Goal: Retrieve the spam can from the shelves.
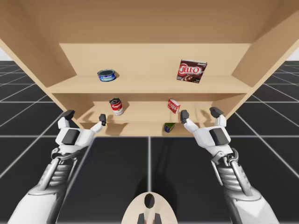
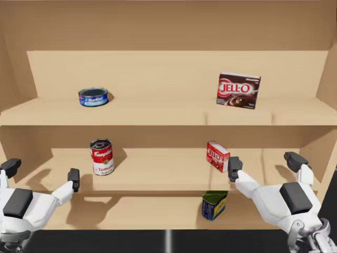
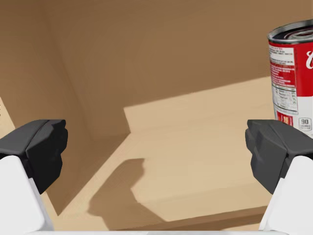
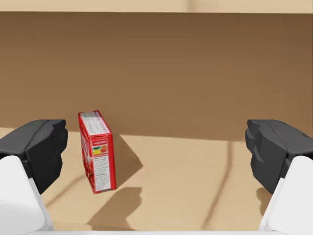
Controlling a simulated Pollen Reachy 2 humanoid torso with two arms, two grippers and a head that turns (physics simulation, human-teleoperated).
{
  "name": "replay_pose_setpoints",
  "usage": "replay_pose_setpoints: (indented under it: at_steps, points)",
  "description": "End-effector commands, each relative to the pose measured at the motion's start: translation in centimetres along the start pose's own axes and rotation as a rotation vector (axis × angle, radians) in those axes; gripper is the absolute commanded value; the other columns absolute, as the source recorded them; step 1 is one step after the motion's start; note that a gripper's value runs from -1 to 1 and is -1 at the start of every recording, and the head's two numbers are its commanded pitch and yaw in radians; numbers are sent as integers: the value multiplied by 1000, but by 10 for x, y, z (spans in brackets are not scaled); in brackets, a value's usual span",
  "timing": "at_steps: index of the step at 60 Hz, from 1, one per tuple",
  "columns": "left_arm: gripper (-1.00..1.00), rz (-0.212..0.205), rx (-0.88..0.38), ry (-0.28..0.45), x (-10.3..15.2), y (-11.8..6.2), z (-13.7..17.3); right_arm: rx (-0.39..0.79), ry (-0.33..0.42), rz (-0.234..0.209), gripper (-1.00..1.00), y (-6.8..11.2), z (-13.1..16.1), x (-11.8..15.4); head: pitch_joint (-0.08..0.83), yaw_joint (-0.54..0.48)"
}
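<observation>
We are facing an open wooden shelf unit (image 2: 158,118) with three levels, standing on a dark grid floor (image 1: 149,163).

Both arms are reaching toward the middle level. Our left gripper (image 1: 85,115) is hovering before the left end of that level with its fingers wide apart and nothing between them. Our right gripper (image 1: 200,113) is hovering before the right end, its fingers likewise spread wide on empty air.

A dark brown box (image 2: 238,90) is sitting on the right of the top level, slightly tilted.

A red-and-white round can (image 2: 102,156) is standing upright on the left of the middle level. It is ahead of the left gripper, in line with that gripper's inner finger rather than between the two.

The task's thing, a blue rectangular can with a green top (image 2: 214,205), is resting on the lowest level near the front edge. It is below the small red box and lower than the right gripper, toward the shelf's middle, and apart from both grippers. It is looking tilted.

A small red box (image 4: 98,151) is leaning slightly on the middle level, ahead of the right gripper near its inner finger, not touching it.

A flat blue round can (image 2: 93,97) is lying on the left of the top level.
</observation>
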Motion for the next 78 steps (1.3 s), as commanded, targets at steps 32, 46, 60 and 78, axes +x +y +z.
replay_pose_setpoints:
  at_steps: [32,46,60,78]
  points:
    - [-1000,16,-15,-23,1,0,0,-7,10,-7,-1000,0,-2,-4,580,-186]
    - [-1000,27,-8,-21,1,0,0,40,50,-48,-1000,12,16,11,585,-167]
    - [-1000,31,-10,-22,1,1,-1,155,69,-26,-1000,37,59,37,590,-150]
    - [-1000,28,-17,-23,1,-1,1,193,185,-141,-1000,40,88,-3,607,-149]
